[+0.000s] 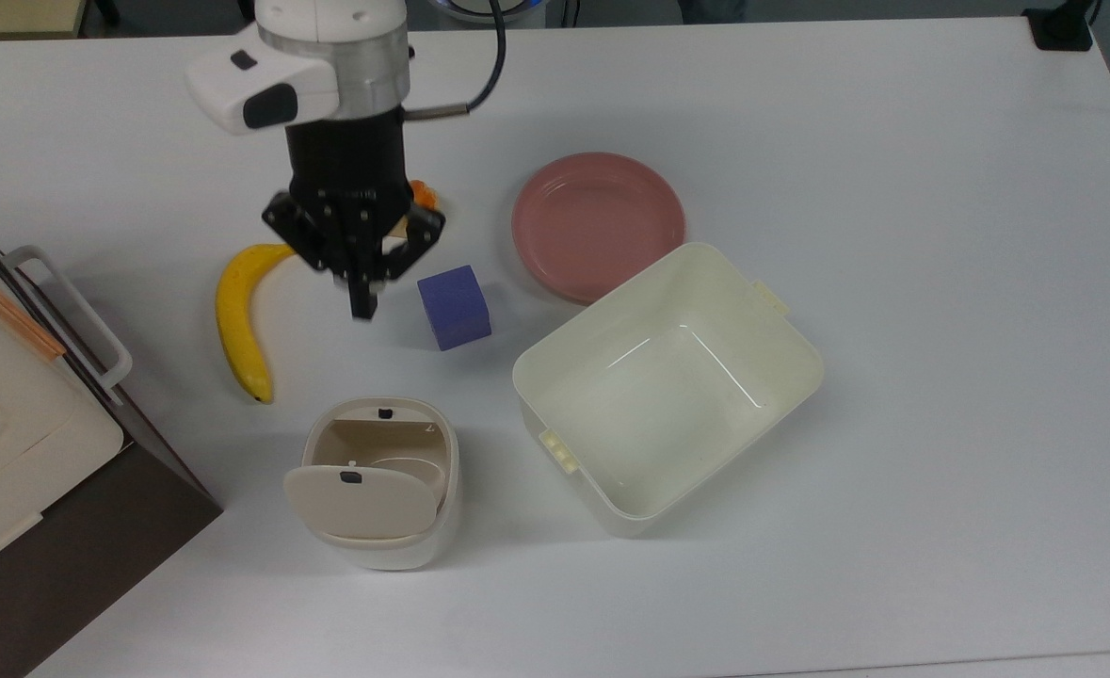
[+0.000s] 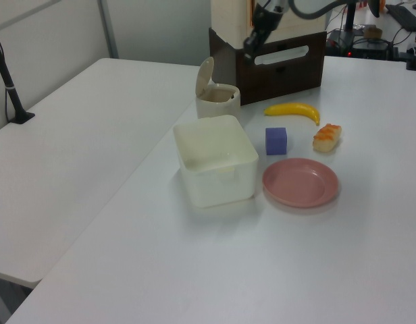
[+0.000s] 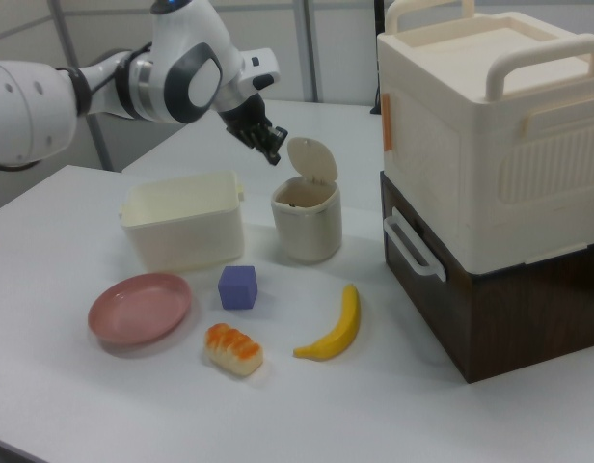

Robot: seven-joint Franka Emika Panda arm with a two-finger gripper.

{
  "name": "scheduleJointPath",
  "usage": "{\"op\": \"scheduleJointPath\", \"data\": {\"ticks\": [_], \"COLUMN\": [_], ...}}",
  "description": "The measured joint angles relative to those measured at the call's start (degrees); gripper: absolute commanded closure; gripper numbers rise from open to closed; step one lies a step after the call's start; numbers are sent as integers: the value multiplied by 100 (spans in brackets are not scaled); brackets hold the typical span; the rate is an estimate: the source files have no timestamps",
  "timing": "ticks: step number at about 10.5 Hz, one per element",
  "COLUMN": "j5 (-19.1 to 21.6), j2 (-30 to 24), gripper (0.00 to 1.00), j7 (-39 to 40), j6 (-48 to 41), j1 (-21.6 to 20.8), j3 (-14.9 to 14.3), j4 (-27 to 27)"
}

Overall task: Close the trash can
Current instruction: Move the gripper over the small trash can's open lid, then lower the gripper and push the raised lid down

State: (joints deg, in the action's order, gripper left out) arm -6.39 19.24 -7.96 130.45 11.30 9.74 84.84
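White tabletop (image 1: pixel 893 188) runs across the whole top view, and your gripper (image 1: pixel 362 299) hangs over it between the banana (image 1: pixel 237 320) and the purple cube (image 1: pixel 454 306), with the two fingers pressed together into one dark tip and nothing held. The trash can (image 1: pixel 380 482) stands further toward the top view's bottom edge, almost straight down from the tip and a touch to the top view's right. Its lid (image 1: pixel 359 502) is raised on the side away from the gripper, the opening with its small dark button (image 1: pixel 384 412) facing you. So you will likely have to cross over the mouth to reach the back of the lid.

Left view: the gripper (image 2: pixel 250 44) sits high, in front of the dark cabinet (image 2: pixel 282 67), well above the trash can (image 2: pixel 217 101) and to the left view's right of it. The lid (image 2: pixel 205 79) stands nearly upright on the can's left edge, so its hinge axis runs roughly into the picture.

Right view: the gripper (image 3: pixel 271 148) is just beside the lid (image 3: pixel 310 160), on the right view's left and about level with its top, apart from it. The trash can (image 3: pixel 307 228) stands between the cream tub (image 3: pixel 181 227) and the cabinet. From this side, you would likely do best to come behind the lid and press forward and down.
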Motion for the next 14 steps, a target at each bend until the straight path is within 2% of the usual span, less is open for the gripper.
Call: {"op": "scheduleJointPath", "data": {"ticks": [3,6,8,12,14], "j5": [0,0,-17,-367,-414], "j2": [479,886,1076,1520,1647], "gripper": [100,100,100,100,100], "j7": [-498,-753,-793,-816,-819], "j6": [1208,1857,2389,2677,2742], "j1": [-9,-18,-49,-106,-109], "j3": [-1,0,1,1,1], "j4": [-336,-841,-965,-973,-979]}}
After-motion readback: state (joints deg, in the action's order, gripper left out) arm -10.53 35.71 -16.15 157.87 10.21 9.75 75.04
